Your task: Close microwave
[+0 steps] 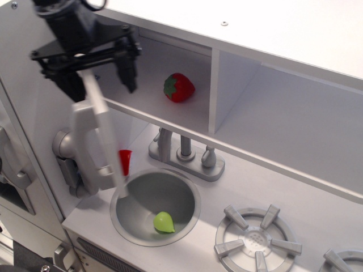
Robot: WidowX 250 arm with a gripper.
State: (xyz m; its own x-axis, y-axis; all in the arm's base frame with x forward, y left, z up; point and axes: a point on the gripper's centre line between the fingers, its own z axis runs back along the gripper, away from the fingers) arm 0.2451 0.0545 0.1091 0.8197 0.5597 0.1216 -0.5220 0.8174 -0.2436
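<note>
The microwave (148, 72) is the white box compartment at the upper left, and its opening shows. A red strawberry (178, 87) lies inside on its floor. The microwave door (106, 148) stands half swung, seen almost edge-on, with its long grey handle (83, 146) facing left. My black gripper (96, 76) is at the door's top edge. It is open, with one finger (127, 69) on the compartment side and the other on the outer side. The door's top corner lies between them.
A round grey sink (131, 199) below holds a green pear (164, 222). A red piece (124, 161) stands behind the door's lower end. A grey faucet (185, 152) sits behind the sink, a burner (256, 238) at its right. A grey handset (11, 164) hangs at far left.
</note>
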